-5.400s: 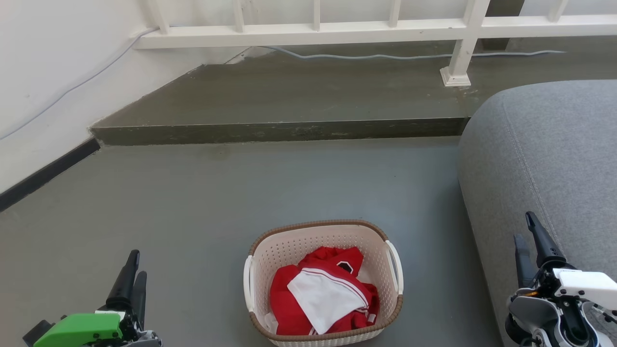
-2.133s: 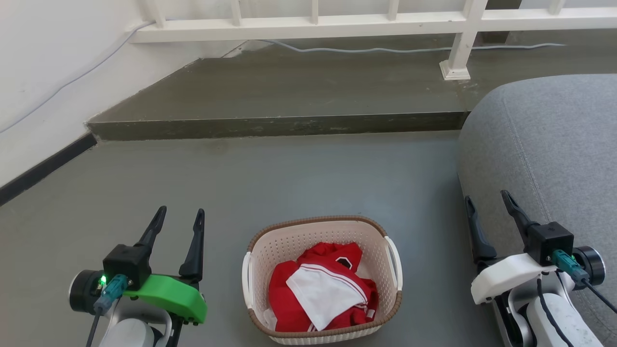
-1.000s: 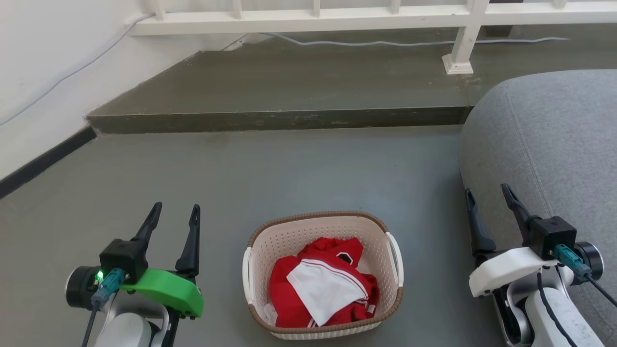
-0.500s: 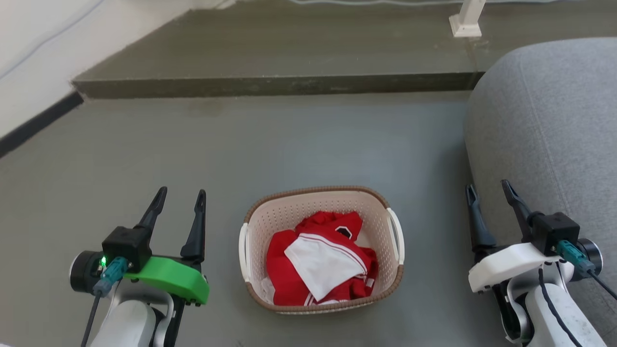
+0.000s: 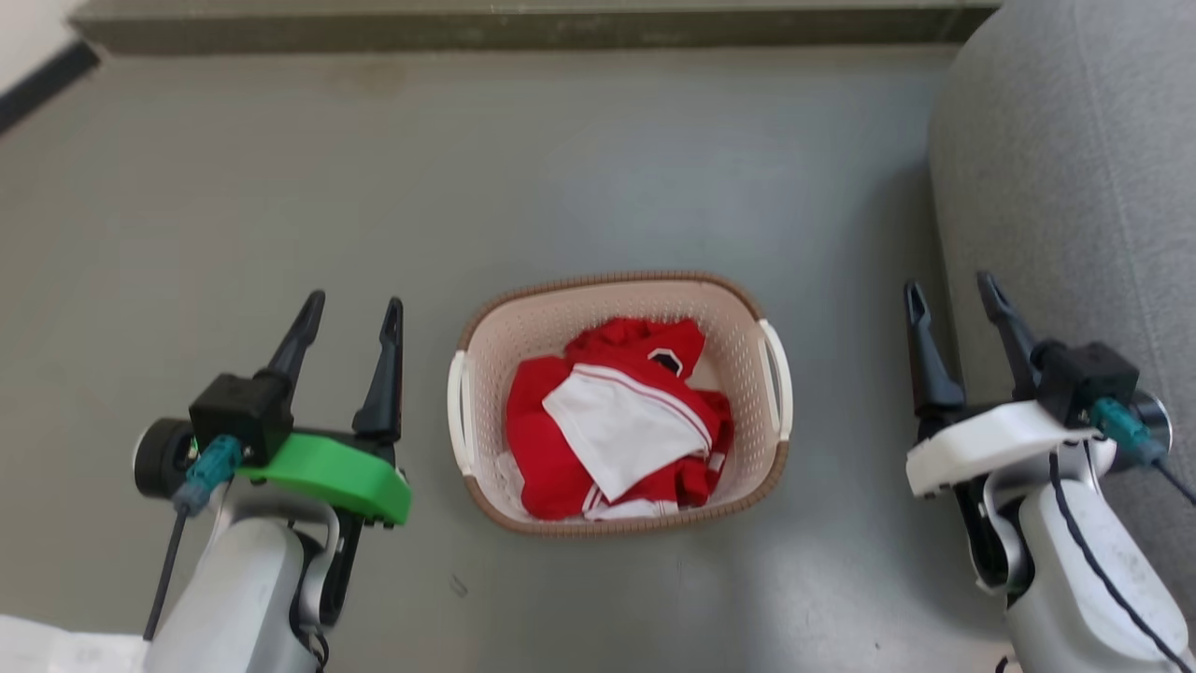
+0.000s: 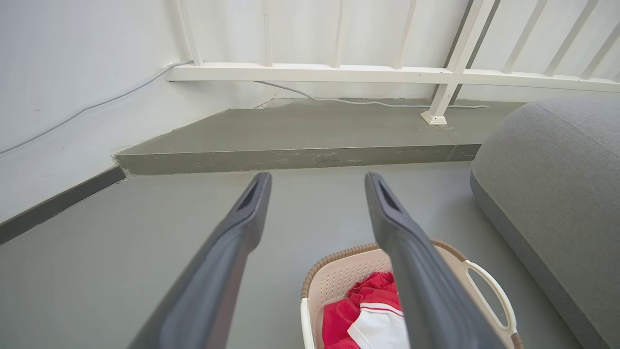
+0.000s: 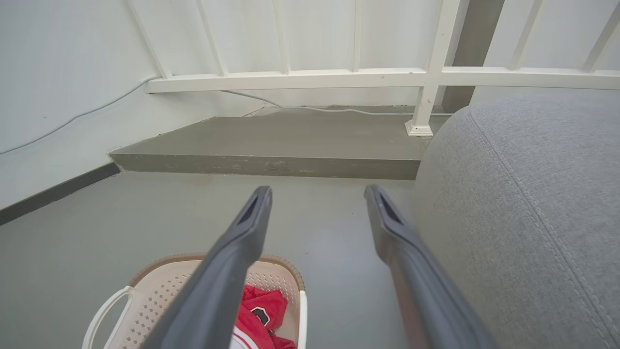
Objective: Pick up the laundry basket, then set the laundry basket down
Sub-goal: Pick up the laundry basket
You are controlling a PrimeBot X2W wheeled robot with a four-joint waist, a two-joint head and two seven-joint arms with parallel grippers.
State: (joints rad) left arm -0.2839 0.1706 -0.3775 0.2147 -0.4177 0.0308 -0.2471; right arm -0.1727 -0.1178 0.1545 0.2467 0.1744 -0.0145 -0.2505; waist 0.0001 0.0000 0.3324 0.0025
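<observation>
The laundry basket stands on the grey floor, cream with perforated walls, a brown rim and white side handles. Red and white clothes lie inside it. My left gripper hovers open to the basket's left, a short gap away from its left handle. My right gripper is open to the basket's right, between the basket and a grey sofa. The left wrist view has the basket low and right of my left gripper. In the right wrist view the basket is low and left of my right gripper.
A grey sofa fills the right side, close to my right arm. A raised concrete step runs across ahead, with a white railing and a cable behind it. A white wall with dark skirting lies to the left.
The head camera has tilted down, so the basket sits higher in the picture and the railing has left it. Both grippers stay open beside the basket.
</observation>
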